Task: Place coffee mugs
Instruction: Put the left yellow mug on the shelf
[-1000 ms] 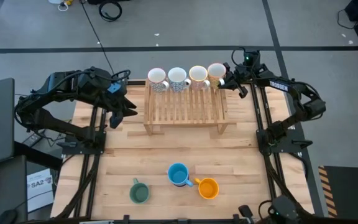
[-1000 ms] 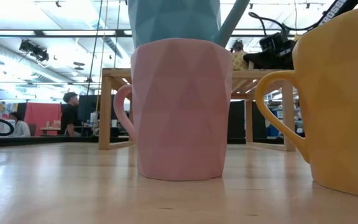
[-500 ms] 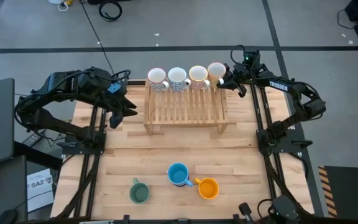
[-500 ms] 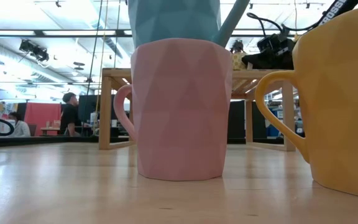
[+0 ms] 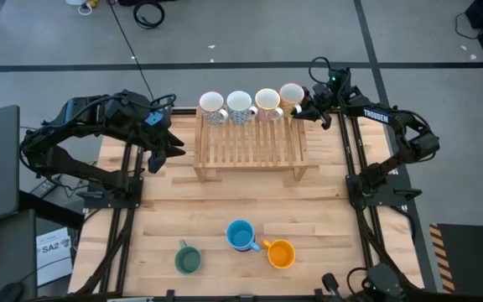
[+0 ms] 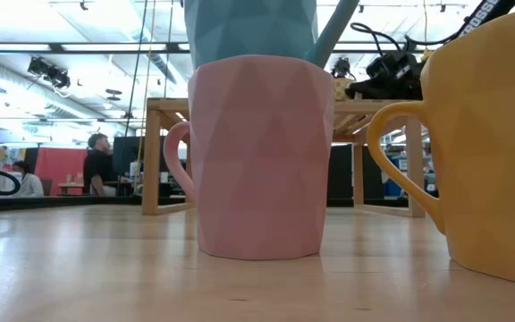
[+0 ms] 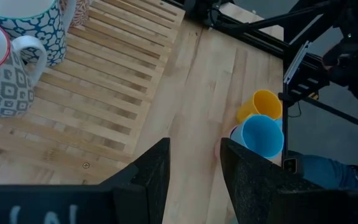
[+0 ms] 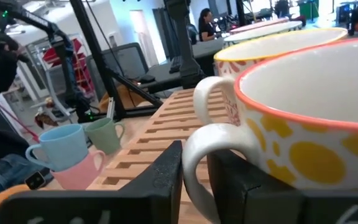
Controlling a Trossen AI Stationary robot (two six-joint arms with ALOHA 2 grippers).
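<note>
Pink mug (image 6: 259,156) shows best low.

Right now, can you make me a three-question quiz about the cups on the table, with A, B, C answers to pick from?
1. Where do the four patterned mugs stand?
A. on the wooden rack
B. on the floor
C. in a sink

2. What colour is the mug stacked on the pink mug?
A. red
B. blue
C. black

3. What is the right gripper doing?
A. resting far from the rack
B. carrying the green mug
C. jaws around a handle

Answers: 1 A, the row sits along the rack's far edge. 2 B, blue shows above pink. 3 C, the handle of the yellow-spotted mug lies between its jaws.
</note>
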